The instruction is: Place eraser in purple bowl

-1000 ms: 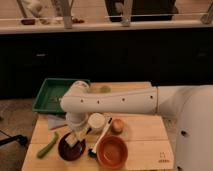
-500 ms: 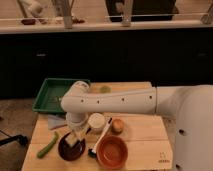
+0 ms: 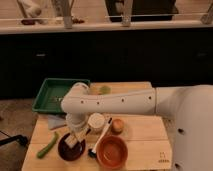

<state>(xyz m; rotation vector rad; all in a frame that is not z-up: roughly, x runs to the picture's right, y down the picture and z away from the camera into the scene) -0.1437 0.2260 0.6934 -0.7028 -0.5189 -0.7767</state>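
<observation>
The robot's white arm reaches from the right across the light wooden table (image 3: 140, 132), bends at its elbow in front of the green rectangular tray (image 3: 50, 95) and drops straight down. The gripper (image 3: 75, 138) hangs over the small round dark purple bowl (image 3: 63, 151) at the table's front left, low over its hollow. A small pale beige block, the eraser (image 3: 73, 144), shows at the gripper's tip inside the bowl's outline. It blends with the pale gripper parts, so I cannot tell whether the gripper clamps it or is apart from it, nor whether the block touches the bowl's bottom. The gripper also covers the bowl's far rim.

Just right of the purple bowl sits the larger orange-brown bowl (image 3: 111, 152), its lower edge just above the bottom of the frame. A white brush with a dark tip (image 3: 101, 138) lies slanted between the two bowls, its upper end beside a white round cup (image 3: 96, 121). A small orange-tan round thing (image 3: 117, 125) stands right of the cup. A long green object (image 3: 47, 146) lies left of the purple bowl, and a pale grey-blue sheet (image 3: 57, 121) is partly hidden behind the arm.
</observation>
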